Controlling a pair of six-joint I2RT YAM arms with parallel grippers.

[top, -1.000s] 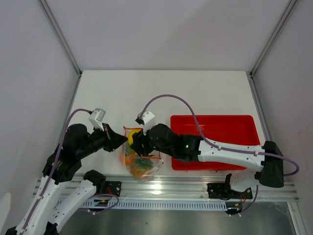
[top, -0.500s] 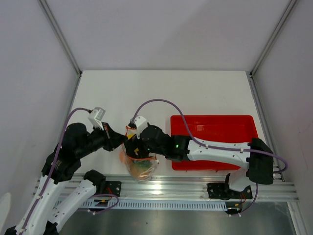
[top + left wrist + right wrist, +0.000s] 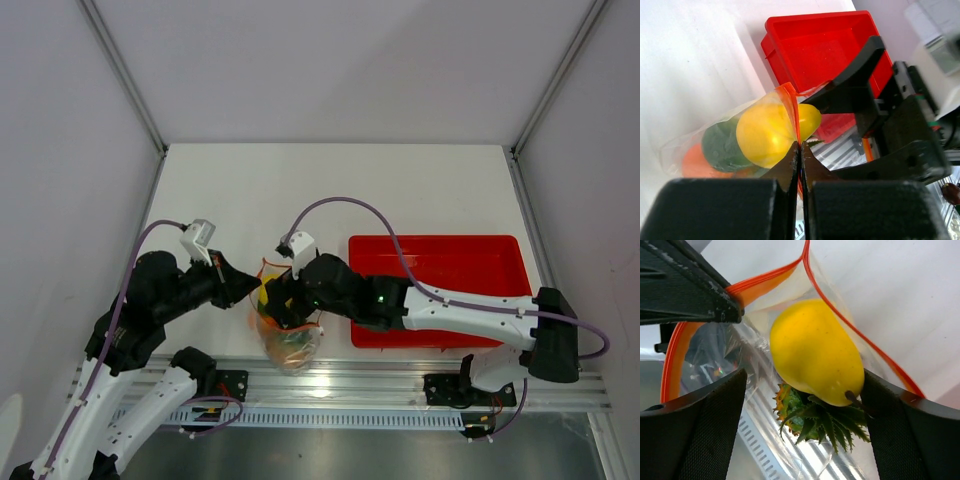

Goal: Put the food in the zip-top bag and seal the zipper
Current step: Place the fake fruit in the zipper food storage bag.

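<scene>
Zip-top bag [image 3: 290, 345], zipper [image 3: 765, 276] pinched in closed left gripper [image 3: 800, 150], right gripper [image 3: 802, 382] spread astride pear [image 3: 815, 352]; pear crowding mouth may block sealing.

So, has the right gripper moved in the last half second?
Yes. In the top view the right gripper has shifted right, toward the red tray, its fingers at the mouth of the bag that the left gripper pinches.

White tabletop [image 3: 400, 190], enclosed by pale grey panels [image 3: 330, 60] at 9, 12 and 3 o'clock. Aluminium struts [image 3: 122, 72] are fixed at 11 and 1 o'clock; a slotted aluminium rail [image 3: 380, 385] is mounted at 6 o'clock.
</scene>
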